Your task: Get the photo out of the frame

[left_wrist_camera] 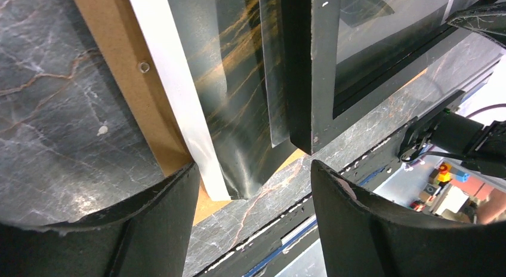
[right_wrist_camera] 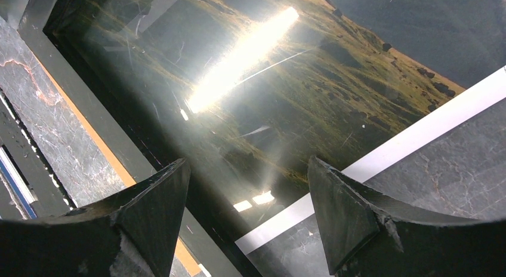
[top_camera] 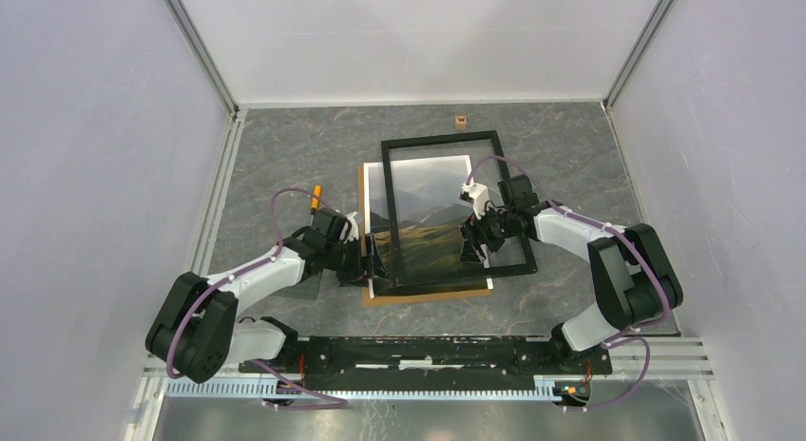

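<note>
The frame [top_camera: 439, 138], a thin black border with glass, lies shifted right and back off its brown backing board [top_camera: 428, 295]. The photo [top_camera: 376, 199], grassy hills with a white edge, lies on the board, mostly under the glass. My left gripper [top_camera: 373, 260] is open and empty at the photo's near left corner. In the left wrist view that corner [left_wrist_camera: 238, 145] sits between the open fingers [left_wrist_camera: 253, 169], beside the board [left_wrist_camera: 113, 62] and the frame's border [left_wrist_camera: 298, 80]. My right gripper [top_camera: 472, 243] is open above the glass near the frame's near right part. Its wrist view [right_wrist_camera: 247, 163] shows the photo [right_wrist_camera: 298, 92] through the glass.
The table is grey marble [top_camera: 285, 146], enclosed by white walls. A small wooden block [top_camera: 461, 122] sits at the back centre. A dark grey plate [top_camera: 306, 287] lies under the left arm. The arms' base rail [top_camera: 428, 351] runs along the near edge.
</note>
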`<action>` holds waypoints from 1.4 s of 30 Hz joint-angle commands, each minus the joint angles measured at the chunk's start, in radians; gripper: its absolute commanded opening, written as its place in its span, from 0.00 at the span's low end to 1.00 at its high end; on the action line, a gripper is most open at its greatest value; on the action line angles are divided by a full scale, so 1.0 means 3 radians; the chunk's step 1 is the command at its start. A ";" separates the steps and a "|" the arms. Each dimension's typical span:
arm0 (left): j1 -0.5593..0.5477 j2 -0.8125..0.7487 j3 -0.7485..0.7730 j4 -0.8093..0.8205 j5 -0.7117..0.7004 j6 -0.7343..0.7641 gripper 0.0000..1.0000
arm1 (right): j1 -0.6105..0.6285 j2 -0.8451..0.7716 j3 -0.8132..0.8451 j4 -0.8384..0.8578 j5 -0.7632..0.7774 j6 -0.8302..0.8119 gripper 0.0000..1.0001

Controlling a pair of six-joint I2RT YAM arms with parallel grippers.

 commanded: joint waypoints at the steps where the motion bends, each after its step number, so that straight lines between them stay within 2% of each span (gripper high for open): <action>1: -0.0078 0.0032 0.0073 0.0138 -0.0158 0.0030 0.75 | 0.0006 0.0288 -0.0203 -0.0290 0.0513 -0.0033 0.80; 11: 0.0150 -0.0085 -0.0040 0.0725 0.0451 -0.0402 0.77 | 0.0009 0.0275 -0.0203 -0.0310 0.0510 -0.0038 0.80; 19: 0.0398 0.0231 0.0003 0.1324 0.0493 -0.0494 0.80 | 0.0008 0.0280 -0.0203 -0.0309 0.0510 -0.0038 0.79; 25: 0.0458 0.0516 0.0184 0.1378 0.0475 -0.0453 0.79 | 0.0006 0.0282 -0.0203 -0.0309 0.0505 -0.0038 0.79; 27: 0.0496 0.0582 0.0244 0.1276 0.0376 -0.0441 0.77 | 0.0009 0.0286 -0.0203 -0.0303 0.0505 -0.0038 0.79; 33: 0.0748 0.0814 0.0469 0.1095 0.0232 -0.0381 0.59 | 0.0009 0.0243 -0.0223 -0.0297 0.0469 -0.0033 0.78; 39: 0.0767 0.1059 0.0717 0.1055 0.0156 -0.0217 0.47 | 0.0010 0.0231 -0.0224 -0.0308 0.0438 -0.0053 0.78; 42: 0.0766 0.1215 0.0879 0.1010 0.0161 -0.0096 0.45 | 0.0011 0.0207 -0.0222 -0.0316 0.0381 -0.0069 0.78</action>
